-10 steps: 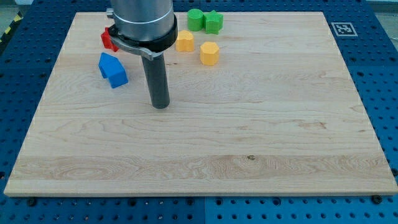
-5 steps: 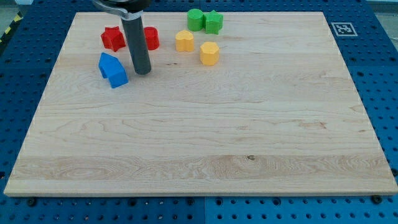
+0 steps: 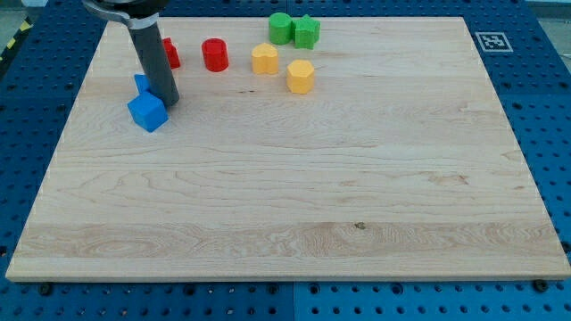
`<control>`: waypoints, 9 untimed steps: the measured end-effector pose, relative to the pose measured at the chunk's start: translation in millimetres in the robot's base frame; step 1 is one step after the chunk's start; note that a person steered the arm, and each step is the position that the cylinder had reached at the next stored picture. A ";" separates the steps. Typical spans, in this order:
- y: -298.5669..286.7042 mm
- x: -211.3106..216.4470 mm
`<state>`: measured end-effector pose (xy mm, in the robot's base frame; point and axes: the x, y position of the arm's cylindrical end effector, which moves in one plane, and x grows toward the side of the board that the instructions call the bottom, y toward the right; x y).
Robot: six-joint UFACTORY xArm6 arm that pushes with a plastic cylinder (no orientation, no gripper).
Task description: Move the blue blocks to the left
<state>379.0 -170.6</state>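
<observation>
Blue blocks (image 3: 146, 111) seemingly against my tip (image 3: 166, 100)

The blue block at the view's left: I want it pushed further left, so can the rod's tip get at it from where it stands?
Probably yes: my tip already stands at the right edge of the blue block, seemingly touching, with nothing between them.

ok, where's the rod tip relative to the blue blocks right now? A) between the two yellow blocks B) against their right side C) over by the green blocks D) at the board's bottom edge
B: my tip sits right at the right side of the blue blocks, near the wooden board's upper left; whether they actually touch can't be told.
</observation>
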 end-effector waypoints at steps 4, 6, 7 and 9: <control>-24.7 0.3; -3.2 6.5; 17.8 9.9; 21.5 9.9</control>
<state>388.9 -149.2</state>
